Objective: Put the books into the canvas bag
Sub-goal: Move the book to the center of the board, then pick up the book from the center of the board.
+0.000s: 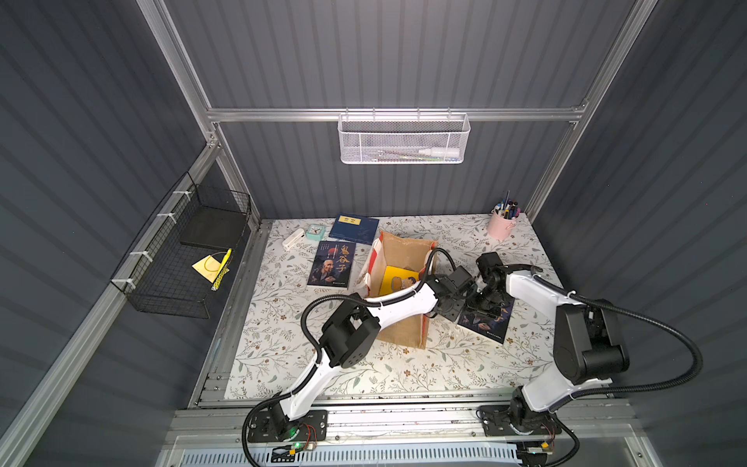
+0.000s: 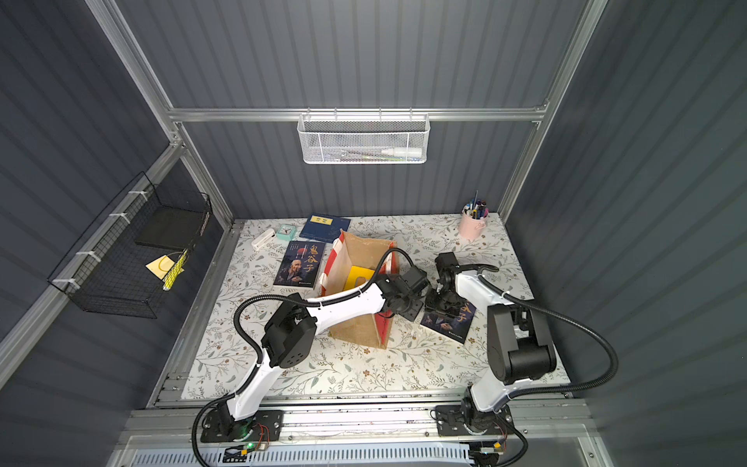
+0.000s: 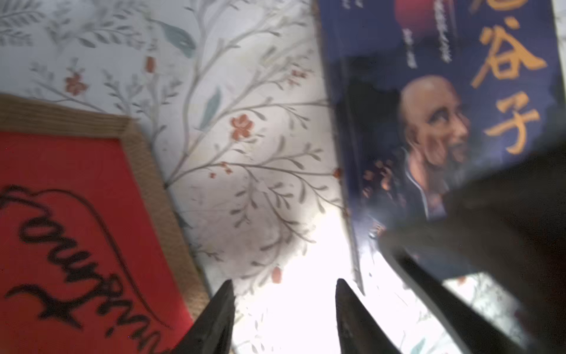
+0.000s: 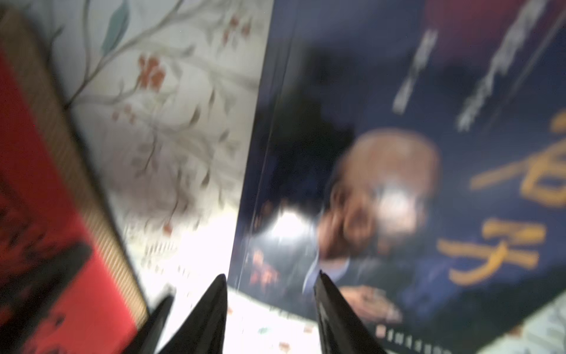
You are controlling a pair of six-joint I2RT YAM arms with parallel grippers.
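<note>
Left gripper jaws half-open and empty, canvas bag one side, portrait book the other; right gripper jaws likewise parted, empty, book's edge under the gap.

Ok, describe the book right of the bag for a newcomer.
Find the boxy tan burlap bag in the middle. Right of it lies a dark paperback with a bald old man's portrait and orange title. Its twin lies left of the bag; this one has the left claw and right claw at its edge.
</note>
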